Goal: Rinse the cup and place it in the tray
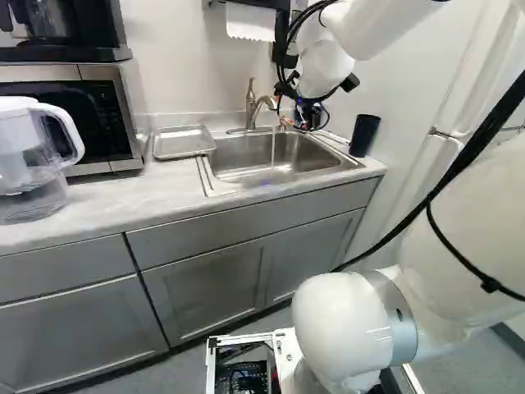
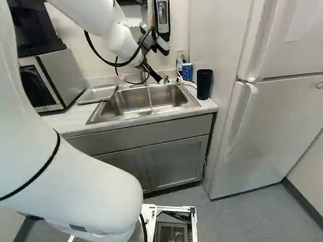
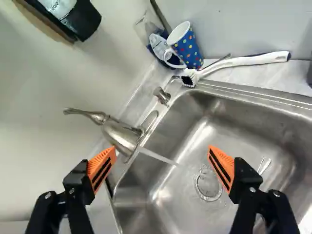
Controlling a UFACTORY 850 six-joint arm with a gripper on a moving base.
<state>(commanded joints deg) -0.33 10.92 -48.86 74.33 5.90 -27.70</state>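
Observation:
My gripper (image 2: 157, 75) hangs above the back of the sink (image 2: 132, 101). In the wrist view the gripper (image 3: 163, 162) stands wide open, nothing held; the metal faucet (image 3: 121, 136) is ahead of its fingers, close to one of them. A thin stream of water (image 3: 158, 157) runs from it into the basin. Two cups stand outside the sink: a blue dotted mug (image 3: 191, 49) by the back corner and a tall black cup (image 1: 364, 135) on the counter at the right of the left base view. Left of the sink lies the metal tray (image 1: 182, 143).
A white-handled brush (image 3: 243, 60) lies along the sink's edge by the mug. A spoon (image 3: 264, 165) is in the basin. Microwave (image 1: 123, 123) and water pitcher (image 1: 31, 164) stand left on the counter. A fridge (image 2: 272, 116) is at the right; a paper towel roll (image 1: 251, 22) hangs above.

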